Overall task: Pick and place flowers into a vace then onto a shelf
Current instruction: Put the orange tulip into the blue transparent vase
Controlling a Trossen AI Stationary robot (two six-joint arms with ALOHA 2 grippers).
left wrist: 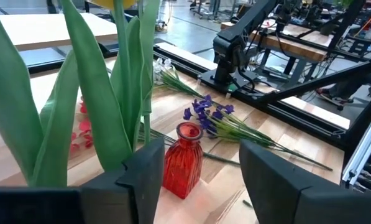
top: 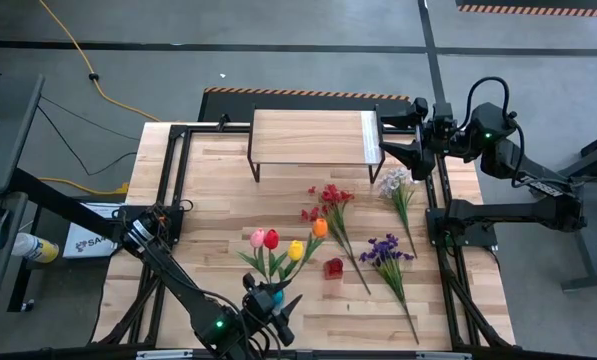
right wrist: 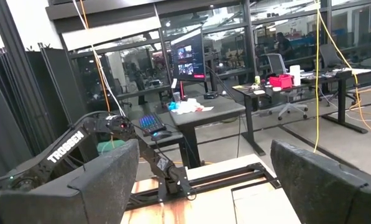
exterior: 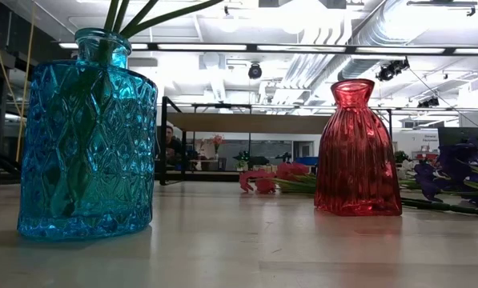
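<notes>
Near the table's front edge, the left gripper point(top: 278, 310) hovers with fingers apart beside tulip stems standing in a blue vase point(exterior: 86, 136). Red point(top: 334, 197), white point(top: 396, 183) and purple sprigs point(top: 385, 250) lie right of it. Far back stands the shelf point(top: 313, 135); beside it the right gripper point(top: 398, 135) waits, fingers spread.

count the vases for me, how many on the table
2. The blue vase stands at the table's near edge with green stems in it, by the left gripper. The red vase stands empty beside the purple sprig. None seems hidden.
</notes>
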